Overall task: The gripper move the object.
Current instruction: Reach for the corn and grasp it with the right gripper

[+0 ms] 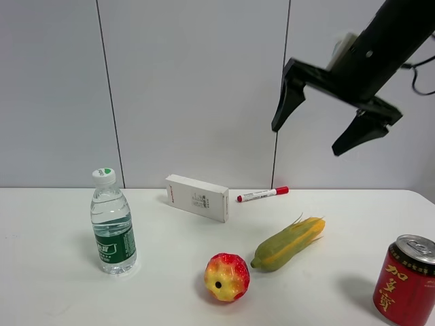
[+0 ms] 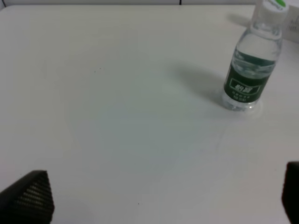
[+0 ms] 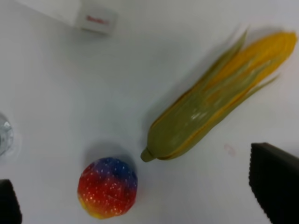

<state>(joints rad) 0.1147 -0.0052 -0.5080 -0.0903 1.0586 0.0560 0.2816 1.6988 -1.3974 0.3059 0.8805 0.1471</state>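
The right tool (image 1: 307, 138) hangs high over the counter (image 1: 61, 292), fingers spread wide, holding nothing. The toy corn (image 1: 289, 243) lies flat below it. A red-yellow fruit (image 1: 227, 276) sits just beside the corn's green end. A marker (image 1: 262, 194), box (image 1: 197, 197), water bottle (image 1: 113, 224) and red can (image 1: 406, 280) stand farther off. The left tool (image 2: 159, 200) is spread wide too.

The red can (image 1: 406, 280) at the near right is cut off by the picture's edge. The words on the white box (image 1: 197, 197) are too small to read. Only the finger ends of the left tool (image 2: 163, 191) show.
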